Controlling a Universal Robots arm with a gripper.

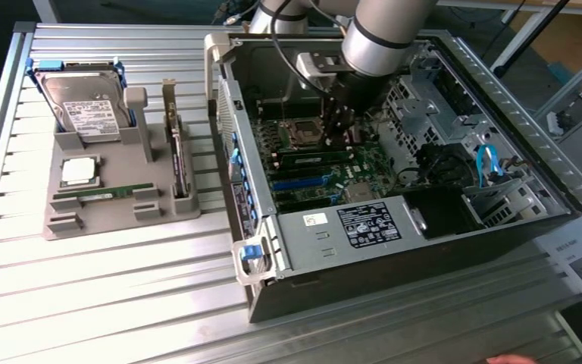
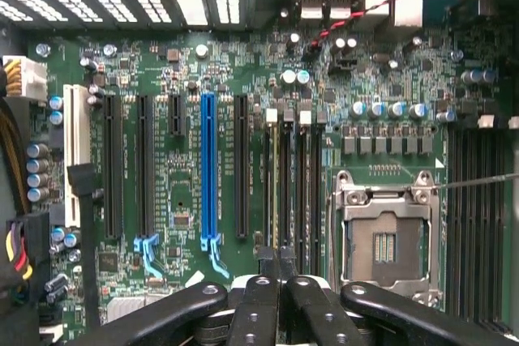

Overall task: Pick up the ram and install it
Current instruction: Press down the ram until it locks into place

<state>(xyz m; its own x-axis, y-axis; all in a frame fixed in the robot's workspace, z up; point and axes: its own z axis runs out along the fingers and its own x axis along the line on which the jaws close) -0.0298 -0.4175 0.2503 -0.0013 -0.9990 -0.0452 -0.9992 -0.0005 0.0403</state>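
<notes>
A long thin green ram stick (image 1: pixel 102 194) lies in the front slot of the grey parts holder (image 1: pixel 119 220), at the exterior view's left. My gripper (image 1: pixel 338 135) is far from it, reaching down inside the open computer case (image 1: pixel 402 250) over the motherboard's memory slots (image 2: pixel 292 184). Its black fingers (image 2: pixel 261 297) are pressed together, shut, with nothing visibly between them. Their tips sit at the end of a slot that holds a thin green edge (image 2: pixel 276 188), possibly another stick (image 1: pixel 317 158). The empty processor socket (image 2: pixel 388 245) lies right beside the slots.
On the holder also stand a hard drive (image 1: pixel 84 106), a square silver processor chip (image 1: pixel 79 171) and a dark expansion card (image 1: pixel 176 152). Inside the case are drive cages, blue cables (image 1: pixel 488 163) and a power supply (image 1: pixel 372 224). A blue expansion slot (image 2: pixel 208 172) runs alongside black ones.
</notes>
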